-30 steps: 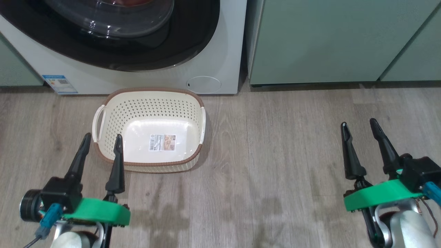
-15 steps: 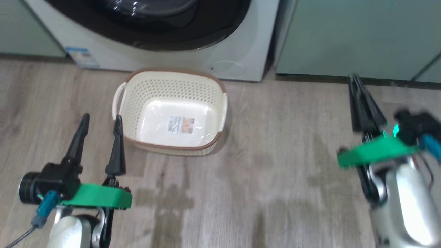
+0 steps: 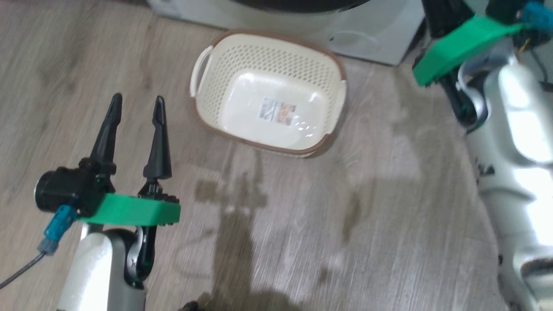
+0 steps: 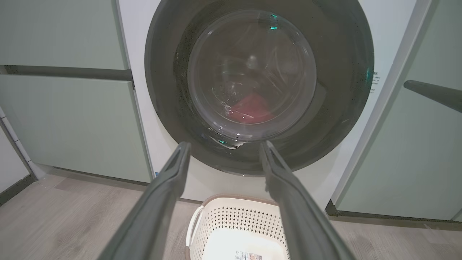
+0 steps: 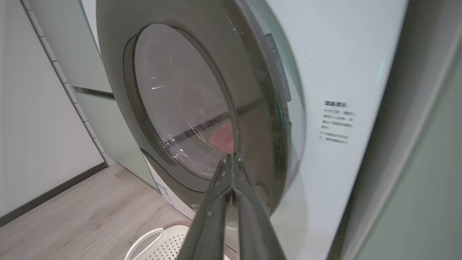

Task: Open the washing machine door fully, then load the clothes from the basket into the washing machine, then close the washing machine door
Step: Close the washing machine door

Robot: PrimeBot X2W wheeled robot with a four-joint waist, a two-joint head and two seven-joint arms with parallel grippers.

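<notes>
While the right hand is clenched, its two dark fingers pressed flat together on nothing, the door lies straight ahead of it. The closed tips point at the right side of the wide black rim, where rim meets glass bowl. Whether they touch it I cannot tell. This hand is by far the nearer one. The left hand hangs released, fingers spread and empty, low over the floor and back from the machine, facing the door square on. The door appears shut against the white front, so I judge that at most a last press on that right edge is wanted, and closed fingers suit a push.

The clothes are inside the machine, a soft red heap seen low behind the glass. The basket stands empty on the floor just before the machine, its long axis running along the front. It is cream plastic with perforated walls, a brown rim and a label on its smooth bottom. The door's rim is glossy and hard, its bowl clear and domed; the floor is grey wood-grain plank.
</notes>
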